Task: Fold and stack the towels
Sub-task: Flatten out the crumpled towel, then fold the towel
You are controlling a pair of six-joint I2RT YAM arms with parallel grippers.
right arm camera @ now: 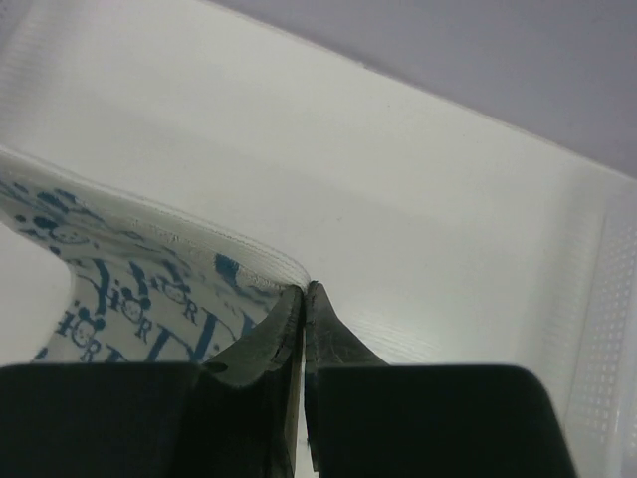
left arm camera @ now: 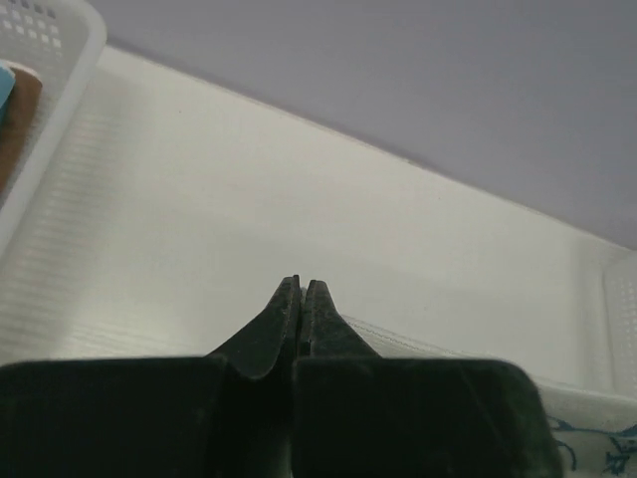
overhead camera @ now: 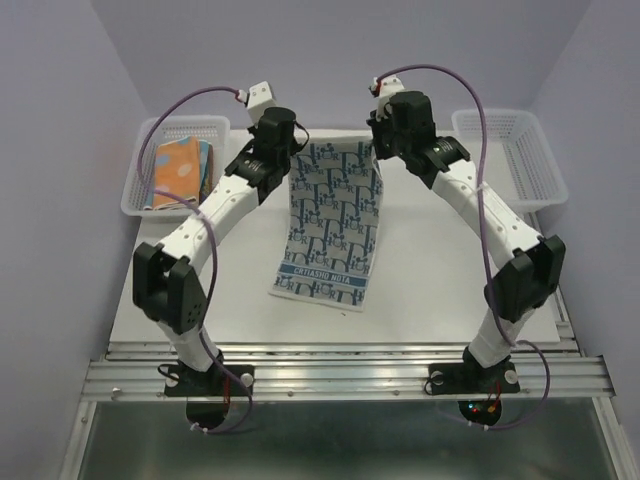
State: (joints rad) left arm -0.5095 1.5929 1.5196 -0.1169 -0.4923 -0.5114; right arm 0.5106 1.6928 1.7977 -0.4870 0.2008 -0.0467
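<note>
A blue-white patterned towel (overhead camera: 330, 225) lies lengthwise on the table, its far edge lifted between both grippers. My left gripper (overhead camera: 290, 158) is shut on the towel's far left corner. In the left wrist view the jaws (left arm camera: 302, 286) are pressed together and the towel's pale hem (left arm camera: 428, 344) runs off to the right. My right gripper (overhead camera: 376, 150) is shut on the far right corner. In the right wrist view the towel (right arm camera: 129, 269) hangs left from the closed fingertips (right arm camera: 305, 291). Folded towels, an orange dotted one (overhead camera: 178, 165) on top, sit in the left basket.
A white mesh basket (overhead camera: 150, 135) stands at the back left, also showing in the left wrist view (left arm camera: 60, 40). A second white mesh basket (overhead camera: 512, 150) stands at the back right. The white table (overhead camera: 440, 290) ends at a metal rail (overhead camera: 340, 375) in front.
</note>
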